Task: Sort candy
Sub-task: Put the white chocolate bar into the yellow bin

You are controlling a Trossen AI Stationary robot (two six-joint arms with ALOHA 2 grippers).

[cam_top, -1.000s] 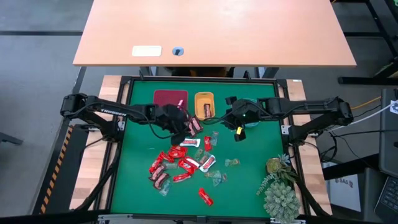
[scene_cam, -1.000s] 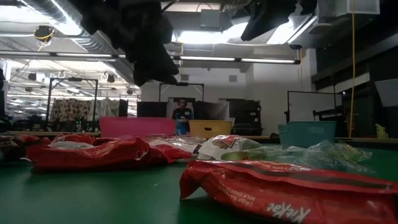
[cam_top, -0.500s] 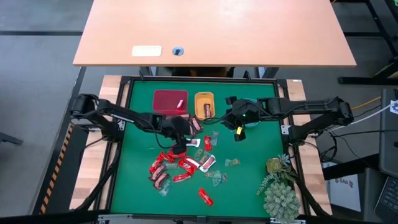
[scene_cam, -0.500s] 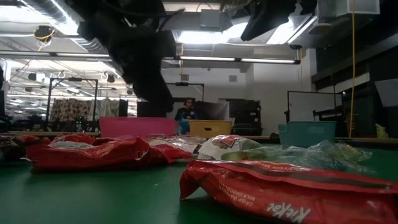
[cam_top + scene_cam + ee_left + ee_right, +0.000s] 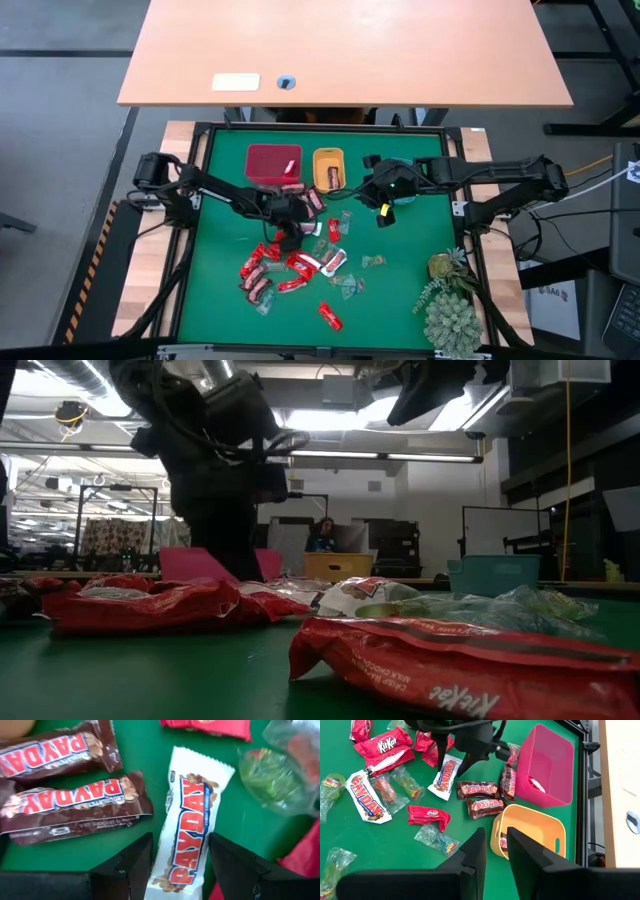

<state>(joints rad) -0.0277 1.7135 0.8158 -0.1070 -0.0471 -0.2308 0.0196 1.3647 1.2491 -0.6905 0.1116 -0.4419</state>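
The candy lies scattered on the green mat (image 5: 220, 290): red KitKat wrappers (image 5: 268, 262), dark and white PAYDAY bars, and clear greenish sweets (image 5: 436, 839). My left gripper (image 5: 180, 840) is open and low over the pile (image 5: 288, 235). Its fingers stand on either side of one end of a white PAYDAY bar (image 5: 196, 812) that lies flat on the mat; I see a gap on both sides. Two dark PAYDAY bars (image 5: 75, 807) lie beside it. My right gripper (image 5: 496, 837) waits high near the orange tray (image 5: 383, 210), open by a narrow gap and holding nothing.
The red tray (image 5: 273, 163) and orange tray (image 5: 328, 165) stand at the mat's far edge, each with candy inside. A teal tray (image 5: 490, 572) sits under my right arm. A spiky green plant (image 5: 450, 305) fills the near right corner. A person shows in the room beyond the table.
My left gripper has moved from beside the red tray toward the table's near edge and has come down over the candy pile, ending astride the white PAYDAY bar. The candy has not moved.
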